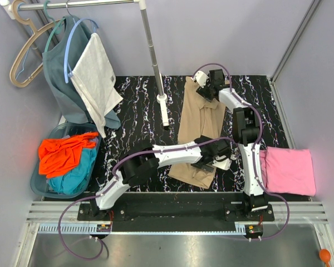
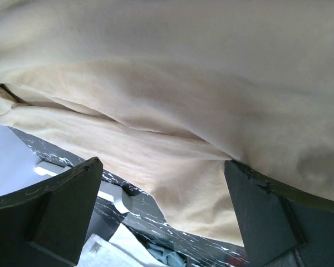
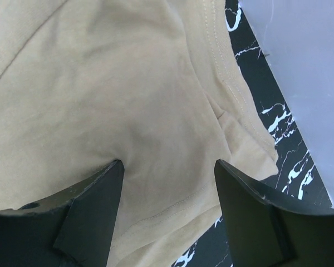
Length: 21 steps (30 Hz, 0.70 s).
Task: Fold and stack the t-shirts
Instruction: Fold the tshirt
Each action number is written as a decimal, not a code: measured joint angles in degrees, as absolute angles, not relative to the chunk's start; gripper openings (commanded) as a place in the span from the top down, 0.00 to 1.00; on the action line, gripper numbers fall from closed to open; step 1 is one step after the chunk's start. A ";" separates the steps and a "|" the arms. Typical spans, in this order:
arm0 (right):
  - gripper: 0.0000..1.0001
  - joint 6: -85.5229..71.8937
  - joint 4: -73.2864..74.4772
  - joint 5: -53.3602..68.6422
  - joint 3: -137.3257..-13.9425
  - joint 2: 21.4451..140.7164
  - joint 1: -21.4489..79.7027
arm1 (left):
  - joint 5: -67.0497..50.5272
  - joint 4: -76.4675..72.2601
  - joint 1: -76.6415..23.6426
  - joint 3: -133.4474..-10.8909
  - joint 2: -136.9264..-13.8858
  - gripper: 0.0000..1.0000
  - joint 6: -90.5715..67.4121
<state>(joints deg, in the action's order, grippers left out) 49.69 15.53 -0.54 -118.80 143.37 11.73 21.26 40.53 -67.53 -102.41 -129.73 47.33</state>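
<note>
Overhead, the tan t-shirt [image 1: 197,119] lies on the counter [image 1: 133,128] lengthwise, near to far, with the left hand [image 1: 214,156] at its near end and the right hand [image 1: 205,84] at its far end; a pink t-shirt [image 1: 289,169] lies folded at the right, and the basket [image 1: 39,186] holds an orange t-shirt [image 1: 61,154] and a teal t-shirt [image 1: 78,172]. From the left wrist, that hand gapes wide, with tan cloth just ahead. From the right wrist, the jaws stand apart over the cloth, gripping nothing.

L end effector [image 1: 216,157] low, jaws wide apart; R end effector [image 1: 205,84] far out, jaws apart.
</note>
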 measured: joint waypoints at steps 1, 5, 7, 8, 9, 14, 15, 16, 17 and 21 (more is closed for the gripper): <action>0.24 49.52 15.77 -0.36 -119.42 143.68 11.77 | 21.28 40.53 -67.68 -102.41 -129.73 0.01 47.11; 0.24 48.71 16.45 -0.30 -121.58 144.88 11.88 | 21.69 40.49 -67.92 -102.41 -129.73 0.01 46.76; 0.24 48.31 16.53 -0.32 -122.13 145.16 11.90 | 21.98 40.40 -67.96 -102.41 -129.73 0.01 46.68; 0.24 48.14 16.64 -0.34 -122.39 145.29 11.90 | 22.15 40.36 -67.99 -102.41 -129.73 0.01 46.65; 0.24 47.99 16.88 -0.36 -122.89 145.51 11.92 | 22.35 40.29 -68.03 -102.41 -129.73 0.01 46.65; 0.24 47.59 18.26 -0.51 -127.17 147.87 11.94 | 22.94 39.66 -68.20 -102.41 -129.73 0.01 46.83; 0.24 47.59 18.90 -0.58 -128.33 148.42 11.94 | 23.03 39.62 -68.20 -102.39 -129.73 0.01 46.96; 0.23 47.59 19.53 -0.60 -129.62 149.05 11.97 | 23.14 39.57 -68.23 -102.39 -129.75 0.01 47.03; 0.24 47.62 19.81 -0.84 -130.91 149.82 11.97 | 23.20 39.46 -68.23 -102.39 -129.75 0.01 47.05; 0.23 47.79 20.49 -1.19 -134.34 151.85 11.99 | 23.68 39.18 -67.92 -102.39 -130.02 0.01 47.79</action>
<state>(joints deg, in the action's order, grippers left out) 47.79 20.49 -1.19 -134.34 151.85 11.99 23.68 39.18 -67.92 -102.39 -130.02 47.79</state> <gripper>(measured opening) 0.764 0.987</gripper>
